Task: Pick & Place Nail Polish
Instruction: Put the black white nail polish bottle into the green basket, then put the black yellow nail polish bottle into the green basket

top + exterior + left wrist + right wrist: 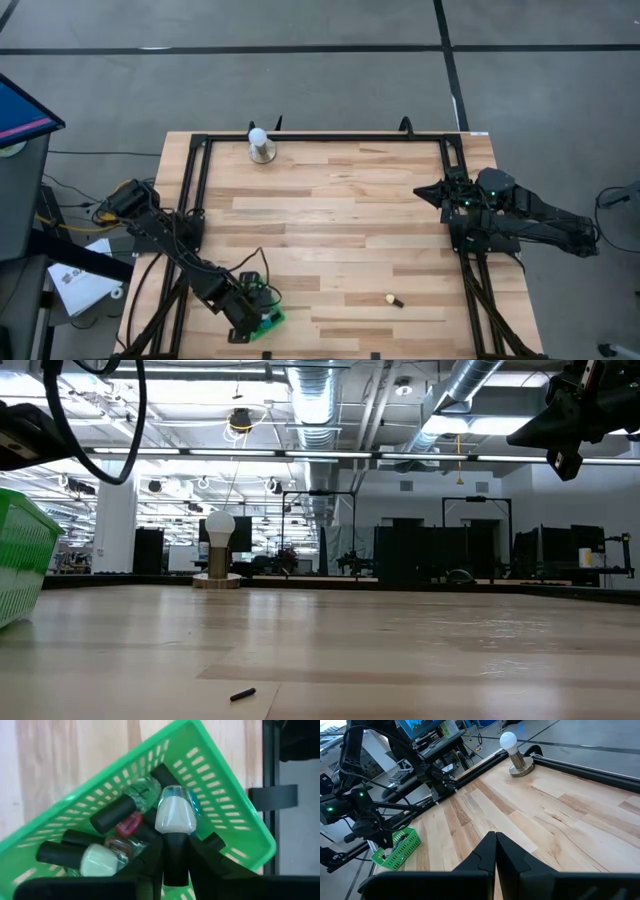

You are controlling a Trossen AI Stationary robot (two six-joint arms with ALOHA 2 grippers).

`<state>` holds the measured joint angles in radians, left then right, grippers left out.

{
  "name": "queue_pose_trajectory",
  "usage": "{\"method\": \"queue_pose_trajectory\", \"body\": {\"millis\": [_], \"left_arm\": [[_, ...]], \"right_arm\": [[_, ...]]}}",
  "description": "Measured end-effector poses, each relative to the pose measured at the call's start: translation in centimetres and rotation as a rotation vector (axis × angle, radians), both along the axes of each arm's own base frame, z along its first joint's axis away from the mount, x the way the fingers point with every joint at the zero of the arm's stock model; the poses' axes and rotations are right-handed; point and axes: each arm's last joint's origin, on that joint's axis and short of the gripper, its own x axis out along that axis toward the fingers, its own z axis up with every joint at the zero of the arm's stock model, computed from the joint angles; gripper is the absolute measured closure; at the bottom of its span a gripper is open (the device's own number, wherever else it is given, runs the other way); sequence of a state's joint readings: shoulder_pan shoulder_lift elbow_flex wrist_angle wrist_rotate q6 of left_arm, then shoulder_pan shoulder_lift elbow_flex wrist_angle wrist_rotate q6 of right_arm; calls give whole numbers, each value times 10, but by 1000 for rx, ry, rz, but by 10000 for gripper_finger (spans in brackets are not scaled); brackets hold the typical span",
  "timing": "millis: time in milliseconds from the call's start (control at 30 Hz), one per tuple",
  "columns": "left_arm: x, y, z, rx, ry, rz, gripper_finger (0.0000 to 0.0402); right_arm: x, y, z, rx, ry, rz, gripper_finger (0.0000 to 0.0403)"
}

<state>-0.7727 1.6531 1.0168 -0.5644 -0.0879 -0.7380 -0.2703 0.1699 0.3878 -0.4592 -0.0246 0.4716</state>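
Observation:
My left gripper (258, 303) hangs over a green slotted basket (268, 321) at the table's near left and is opening around a nail polish bottle with a cream-white body (175, 816) and a black cap. The basket (215, 785) holds several more bottles, among them a clear one (142, 792), a red one (129, 825) and a pale one (97, 860). One cream bottle with a dark cap (392, 299) lies on its side on the wood near the front edge. My right gripper (495, 845) is shut and empty at the table's right edge. My left gripper has the bottle's black cap (175, 857) between its two fingers (150, 862). The fingers come from above, pointing down into the basket, and lie along the bottle. The glass body sticks out past the fingertips, over the bottles in the basket; whether it touches them I cannot tell.
A white ball-topped round stand (260, 146) stands at the far edge, left of the middle. A black frame rail (330, 137) borders the table's far and side edges. The wide wooden middle (340, 230) lies between the arms.

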Motion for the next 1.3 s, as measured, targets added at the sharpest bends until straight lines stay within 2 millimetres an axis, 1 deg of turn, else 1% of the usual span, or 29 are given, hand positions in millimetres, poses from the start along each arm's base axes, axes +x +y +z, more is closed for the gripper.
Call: {"method": "queue_pose_trajectory", "body": {"millis": [167,233,333,467,533,600,667,733,867,1033,1133,1200,1300], "left_arm": [[0,0,0,-11,10,-6,315],[0,0,0,-12,9,-6,305],[0,-1,0,-15,5,-6,287],[0,-1,2,-35,15,-14,260],[-1,1,7,-66,16,-13,247],[-2,4,17,-99,-3,17,236],[-4,9,31,-129,-40,54,230],[-6,16,46,-155,-102,101,229],[-16,32,81,-175,-274,201,237],[-34,56,120,-177,-499,329,253],[-44,68,138,-192,-593,381,262],[-51,76,147,-197,-642,397,268],[-60,85,158,-207,-694,404,277]], "right_arm": [[0,0,0,0,0,0,402],[0,0,0,2,-2,-1,394],[0,0,0,21,-9,-6,368],[0,0,2,18,-22,-5,312],[1,0,5,10,-56,6,281],[1,1,11,8,-64,16,253],[3,2,18,10,-55,30,230],[8,2,23,17,-20,48,216],[25,4,28,34,126,104,214],[55,14,23,83,388,211,227],[76,27,15,101,576,278,229],[85,37,7,105,711,313,228],[98,58,-5,103,859,366,223]]}}
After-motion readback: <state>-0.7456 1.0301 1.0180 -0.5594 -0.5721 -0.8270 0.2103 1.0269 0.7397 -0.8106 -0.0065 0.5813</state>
